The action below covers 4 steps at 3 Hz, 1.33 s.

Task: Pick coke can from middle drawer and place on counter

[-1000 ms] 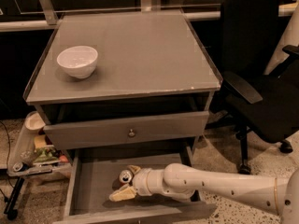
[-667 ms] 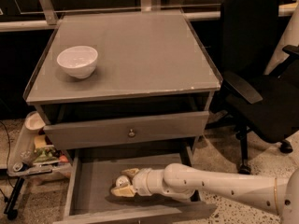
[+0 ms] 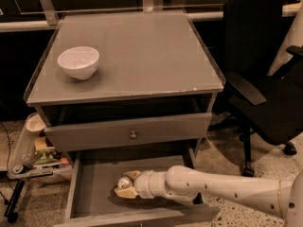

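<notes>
Camera view: gripper (image 3: 121, 187) in middle drawer (image 3: 94, 183) at 7 o'clock, pinching coke can (image 3: 124, 181) (silver top showing); white bowl (image 3: 78, 62) on counter (image 3: 151, 56), 10 o'clock.

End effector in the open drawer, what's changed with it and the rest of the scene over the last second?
The end effector has stayed in place, low inside the open middle drawer, its fingers now closed on a silvery round top, likely the coke can. It has taken hold. The white bowl, counter and drawer stayed put.
</notes>
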Each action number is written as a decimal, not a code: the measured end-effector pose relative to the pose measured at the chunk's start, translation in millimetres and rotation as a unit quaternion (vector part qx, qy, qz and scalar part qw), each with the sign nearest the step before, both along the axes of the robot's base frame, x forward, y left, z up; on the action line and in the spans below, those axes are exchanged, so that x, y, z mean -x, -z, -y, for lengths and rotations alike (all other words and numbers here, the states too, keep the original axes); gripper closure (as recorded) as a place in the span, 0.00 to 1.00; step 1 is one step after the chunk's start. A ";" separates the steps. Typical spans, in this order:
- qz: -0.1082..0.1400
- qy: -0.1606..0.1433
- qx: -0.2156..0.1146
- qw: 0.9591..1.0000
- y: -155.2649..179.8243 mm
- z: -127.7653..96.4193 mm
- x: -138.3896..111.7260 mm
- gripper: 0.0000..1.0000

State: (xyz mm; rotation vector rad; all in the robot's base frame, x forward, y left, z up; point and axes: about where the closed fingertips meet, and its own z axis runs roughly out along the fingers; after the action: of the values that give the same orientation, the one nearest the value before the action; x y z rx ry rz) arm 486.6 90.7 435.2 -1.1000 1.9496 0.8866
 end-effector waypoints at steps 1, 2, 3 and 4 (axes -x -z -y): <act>-0.023 0.006 -0.014 1.000 -27.5 4.2 3.4 1.00; -0.054 0.020 -0.010 0.998 -69.0 16.3 16.1 1.00; -0.072 0.033 0.011 0.997 -120.3 37.1 34.0 1.00; -0.046 0.033 0.026 0.998 -145.2 39.9 27.5 1.00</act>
State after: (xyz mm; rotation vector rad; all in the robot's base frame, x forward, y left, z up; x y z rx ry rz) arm 459.1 50.9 580.4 -1.0353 2.0831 0.8682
